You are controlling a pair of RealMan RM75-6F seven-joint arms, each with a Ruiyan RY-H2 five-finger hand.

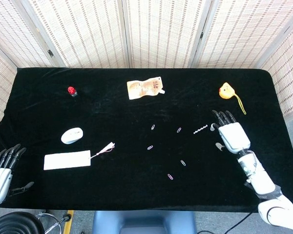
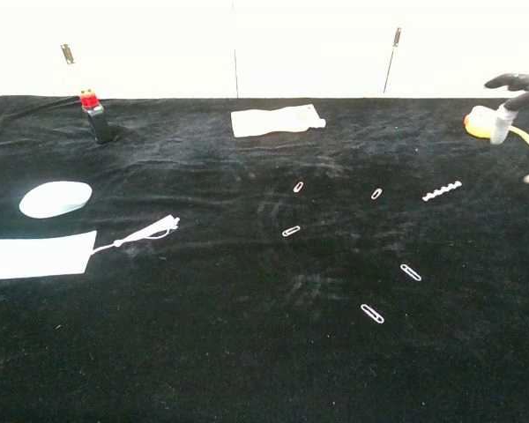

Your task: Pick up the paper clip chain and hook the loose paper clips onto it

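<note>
The paper clip chain (image 1: 200, 129) (image 2: 442, 190) lies on the black cloth right of centre. Several loose paper clips lie left of and below it, among them one (image 1: 178, 130) (image 2: 376, 194) near the chain and one (image 1: 170, 176) (image 2: 371, 313) nearest the front. My right hand (image 1: 228, 134) hovers open just right of the chain, apart from it, fingers spread; in the chest view only its fingertips (image 2: 516, 84) show at the right edge. My left hand (image 1: 1, 170) stays open at the table's front left corner, holding nothing.
A yellow tape measure (image 1: 227, 91) (image 2: 485, 121) sits behind my right hand. A snack pouch (image 1: 145, 88), a red-capped bottle (image 1: 72, 91), a white computer mouse (image 1: 72, 135) and a white tag with tassel (image 1: 67, 160) lie to the back and left.
</note>
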